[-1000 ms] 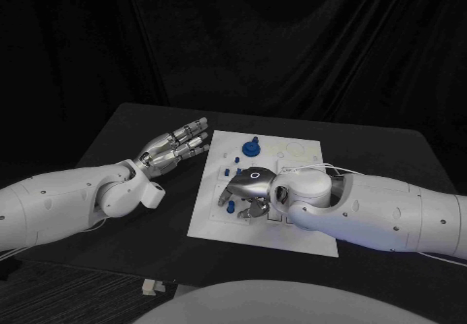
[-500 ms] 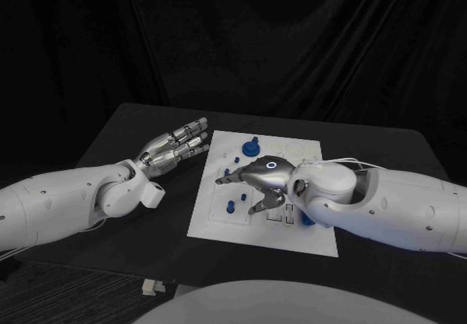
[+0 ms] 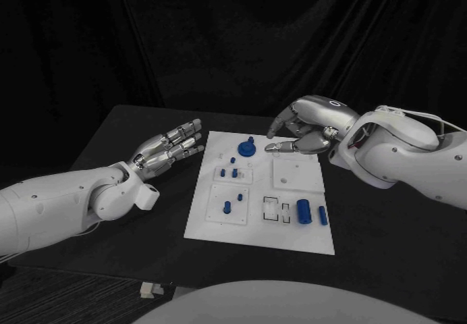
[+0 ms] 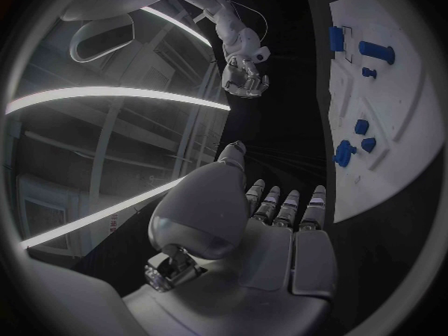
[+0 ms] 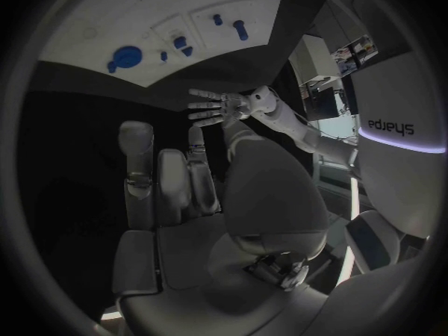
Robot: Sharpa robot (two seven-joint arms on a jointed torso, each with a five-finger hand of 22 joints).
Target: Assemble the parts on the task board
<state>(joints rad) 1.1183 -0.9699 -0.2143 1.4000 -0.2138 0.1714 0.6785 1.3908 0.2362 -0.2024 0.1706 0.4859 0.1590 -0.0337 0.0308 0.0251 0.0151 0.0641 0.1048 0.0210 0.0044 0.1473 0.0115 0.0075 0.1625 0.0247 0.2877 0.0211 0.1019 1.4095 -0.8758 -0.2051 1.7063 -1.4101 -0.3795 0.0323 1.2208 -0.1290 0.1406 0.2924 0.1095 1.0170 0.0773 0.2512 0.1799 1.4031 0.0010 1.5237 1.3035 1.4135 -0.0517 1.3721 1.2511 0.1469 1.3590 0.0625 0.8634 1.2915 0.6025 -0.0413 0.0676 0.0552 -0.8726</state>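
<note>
Your task board (image 3: 261, 226) lies flat in the middle of the black bench (image 3: 389, 223), with the blue parts spread over it. A round knob-shaped part (image 3: 248, 146) sits near the far edge, two small pegs (image 3: 228, 173) stand just nearer than it, and a short pin (image 3: 229, 206) with a smaller piece just beside it rests in the near-left panel. On the near right, a thick cylinder (image 3: 304, 210) lies next to a thinner one (image 3: 322, 215).

Your right hand (image 3: 304, 129) hangs above the far edge of the board, just beside the knob-shaped part – its fingers are curled downward and spaced apart, and nothing is held in them. The right wrist view shows its fingers (image 5: 154, 179) curled with no part between them.

Your left hand (image 3: 173, 147) sits off the left side of the board, over the bare bench – flat, fingers straight and slightly spread, holding nothing. In the left wrist view its fingertips (image 4: 280, 201) point toward the board's edge without touching it.
</note>
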